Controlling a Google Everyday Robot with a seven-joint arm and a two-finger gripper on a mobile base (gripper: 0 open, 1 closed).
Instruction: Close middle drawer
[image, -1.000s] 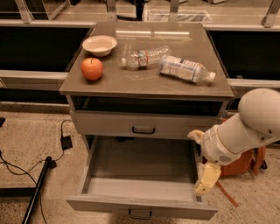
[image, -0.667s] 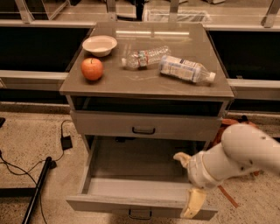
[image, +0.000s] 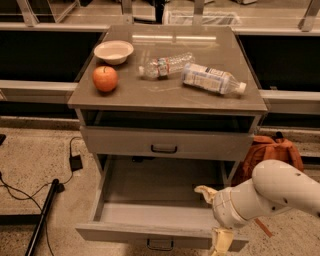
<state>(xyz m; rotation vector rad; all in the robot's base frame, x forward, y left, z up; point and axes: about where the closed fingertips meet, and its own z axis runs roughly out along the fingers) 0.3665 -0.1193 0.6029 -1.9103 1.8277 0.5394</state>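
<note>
Arm dropped lower and further out toward the camera than a second ago. The gripper sat at the right end of the front panel of the middle drawer, by the bottom edge of view; it was fully open. The drawer stood pulled well out beneath the shut top drawer. To do it well, my read: get in front of the panel, press nearer the handle than the corner, and push straight back so it wouldn't skew.
</note>
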